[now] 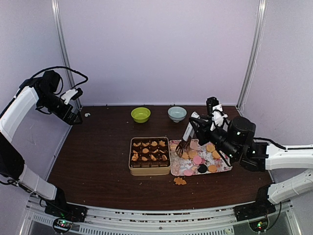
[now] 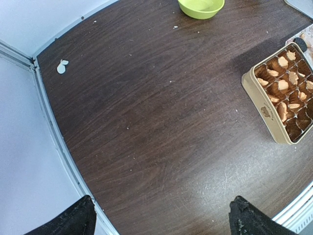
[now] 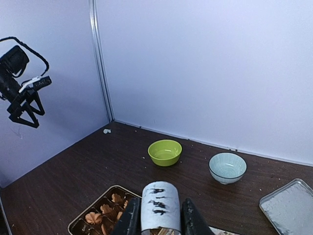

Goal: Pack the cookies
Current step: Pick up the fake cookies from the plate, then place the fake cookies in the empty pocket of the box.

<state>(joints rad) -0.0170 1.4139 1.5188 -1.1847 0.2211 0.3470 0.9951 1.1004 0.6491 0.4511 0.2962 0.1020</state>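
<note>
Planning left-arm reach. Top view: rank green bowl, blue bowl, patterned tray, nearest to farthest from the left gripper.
1. green bowl, back centre, closest to the left gripper.
2. blue bowl, just right of it.
3. patterned tray, front right, farthest.

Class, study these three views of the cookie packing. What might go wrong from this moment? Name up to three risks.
1. One cookie already lies on the table in front of the tray. The loose cookies near that edge may slide off too if nudged.
2. The right arm's white-handled tool hangs with its brown end close beside the tin. A sideways swing might knock or shift the tin.
</note>
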